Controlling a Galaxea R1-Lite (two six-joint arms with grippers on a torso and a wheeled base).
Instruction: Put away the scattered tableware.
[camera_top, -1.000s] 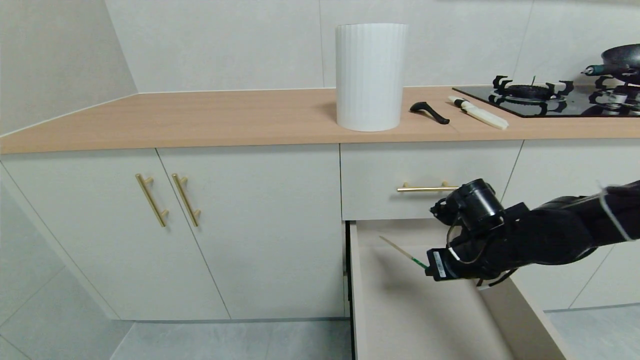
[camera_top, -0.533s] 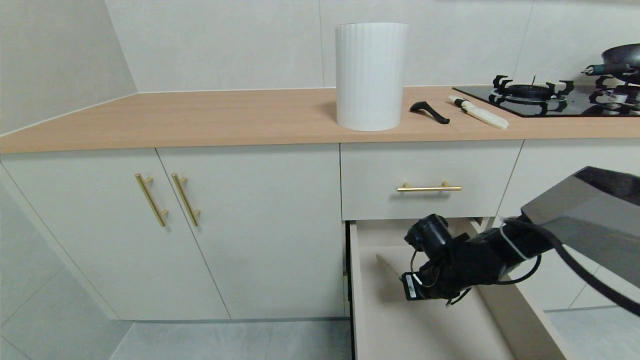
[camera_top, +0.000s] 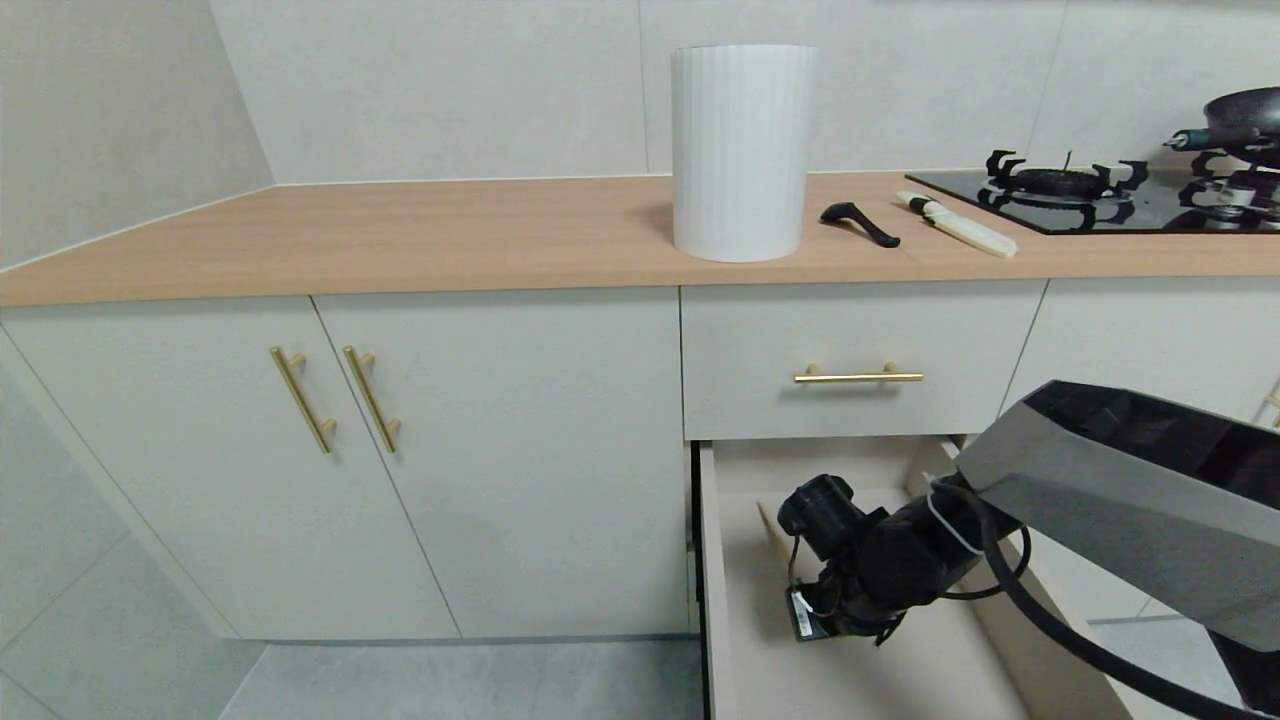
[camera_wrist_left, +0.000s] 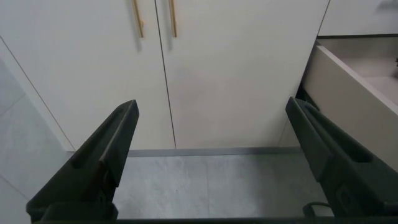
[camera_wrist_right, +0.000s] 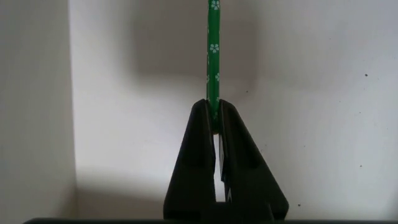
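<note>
Handling note: left fingers (camera_wrist_left: 102, 162) stand wide apart, holding nothing, low before the cupboard doors (camera_wrist_left: 236, 74). Right of them, inside the open drawer (camera_top: 710, 560), the right fingers (camera_wrist_right: 200, 146) are clamped on the green end of one chopstick (camera_wrist_right: 212, 37), pale tip slanting toward the drawer's back left; touching the drawer bottom or not, we cannot tell. We judge it light, stiff, thin, liable to pivot; a mid-length hold would steady it.

Hidden and cropped bits, mostly lower right of the head view.
Right arm (camera_top: 900, 570) covers most of the chopstick (camera_top: 771, 527) in the drawer (camera_top: 716, 560); drawer front cut by bottom edge. Pan (camera_top: 1245, 108) at upper right is cropped. In the right wrist view, the chopstick's far end runs off frame.
</note>
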